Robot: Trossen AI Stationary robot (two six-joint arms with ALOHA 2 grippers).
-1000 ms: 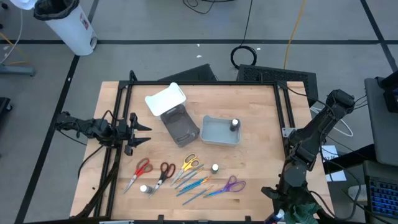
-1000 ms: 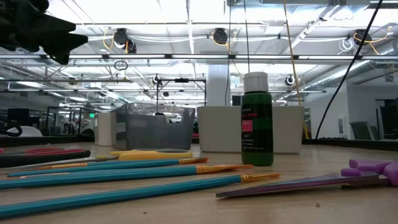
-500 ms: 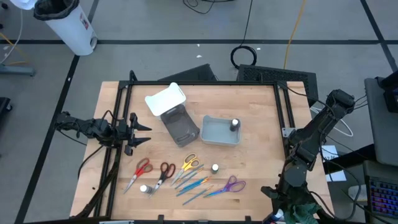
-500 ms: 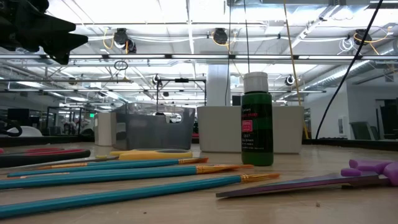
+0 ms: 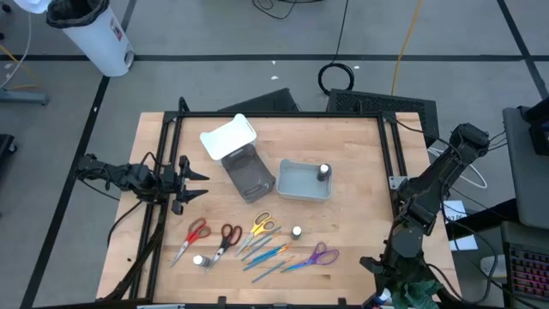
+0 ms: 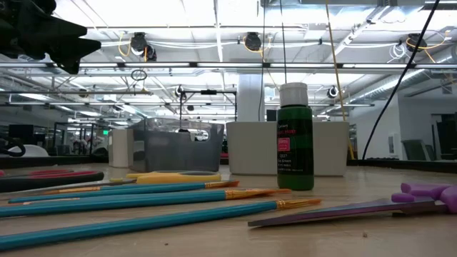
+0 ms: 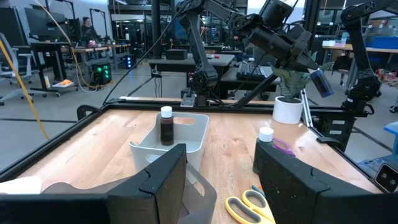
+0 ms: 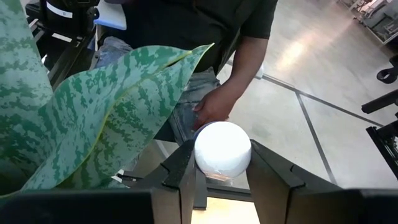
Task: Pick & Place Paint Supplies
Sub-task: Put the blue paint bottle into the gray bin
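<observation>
Jaws of right gripper (image 8: 221,163) pinch a white-capped bottle (image 8: 222,149) off-table; left gripper (image 7: 217,177) is spread, idle. Next: carry it to the grey bin (image 5: 302,182).

Your high view looks straight down on the whole pale wooden table (image 5: 352,154). Your low view sits at tabletop height, close behind the long teal-handled brushes (image 6: 143,202), facing the room. The left wrist view looks across the table at the grey rectangular bin (image 7: 180,134), shared with the high view (image 5: 300,182). The right wrist view faces off the table, close to a green striped plant leaf (image 8: 112,106).
</observation>
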